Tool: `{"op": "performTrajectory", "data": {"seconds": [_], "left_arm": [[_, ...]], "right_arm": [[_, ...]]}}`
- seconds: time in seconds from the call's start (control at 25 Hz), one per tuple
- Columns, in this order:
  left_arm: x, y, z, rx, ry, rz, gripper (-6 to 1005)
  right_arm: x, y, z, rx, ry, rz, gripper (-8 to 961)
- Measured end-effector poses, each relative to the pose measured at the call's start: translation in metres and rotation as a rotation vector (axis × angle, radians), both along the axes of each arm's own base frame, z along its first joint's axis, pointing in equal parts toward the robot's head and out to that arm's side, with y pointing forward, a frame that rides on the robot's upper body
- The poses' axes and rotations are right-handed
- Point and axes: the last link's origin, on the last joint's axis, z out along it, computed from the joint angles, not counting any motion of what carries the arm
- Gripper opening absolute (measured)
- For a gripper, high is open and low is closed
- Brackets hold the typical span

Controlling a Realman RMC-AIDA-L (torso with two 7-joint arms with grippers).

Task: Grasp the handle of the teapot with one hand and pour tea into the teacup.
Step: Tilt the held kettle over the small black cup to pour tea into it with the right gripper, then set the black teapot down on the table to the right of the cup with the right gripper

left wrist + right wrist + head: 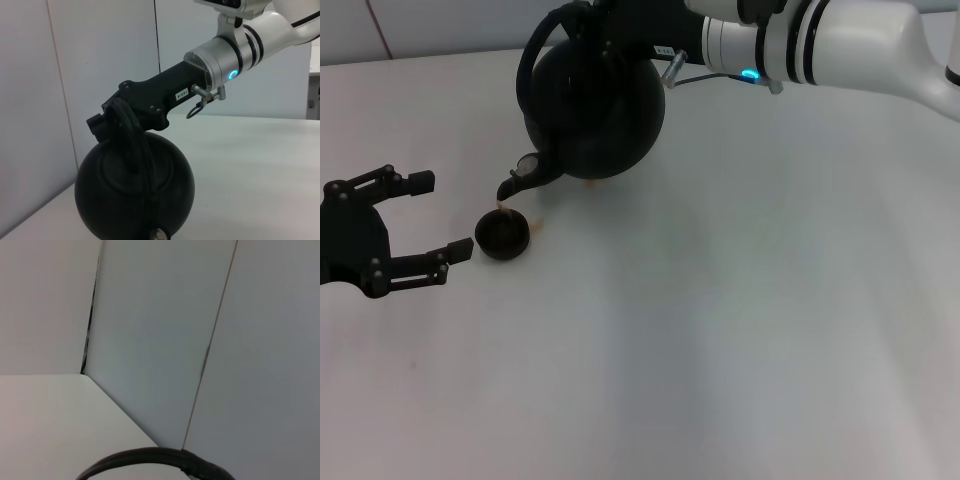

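Note:
The black teapot (597, 110) is lifted and tilted, its spout (523, 181) pointing down over the small dark teacup (503, 234) on the white table. A thin orange-brown thread of tea (501, 205) runs from spout to cup. My right gripper (582, 18) is shut on the handle (527, 65) at the top. The left wrist view shows the right gripper (116, 116) clamped on the handle (133, 142) above the teapot (135, 197). The right wrist view shows mostly wall and table, with the handle's arc (150, 456) at the bottom. My left gripper (440, 215) is open and empty, just left of the cup.
A small orange-brown drip (536, 228) lies on the table (740, 330) right of the cup. My white right arm (840, 45) reaches in from the far right. Grey wall panels (160, 340) stand behind the table.

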Motion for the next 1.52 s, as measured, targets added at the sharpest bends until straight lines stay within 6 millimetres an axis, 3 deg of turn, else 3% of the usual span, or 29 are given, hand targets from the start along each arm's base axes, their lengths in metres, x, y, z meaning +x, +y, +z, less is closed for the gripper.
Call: {"op": "performTrajectory", "data": {"seconds": [0.68, 1.52], "left_arm": [[0.0, 0.0, 0.0, 0.002, -0.002, 0.001, 874], [0.002, 0.002, 0.001, 0.025, -0.019, 0.004, 874]], "right_arm": [[0.009, -0.003, 0.013, 0.053, 0.134, -0.046, 131], [0.082, -0.038, 0.026, 0.105, 0.31, -0.263, 132]]}}
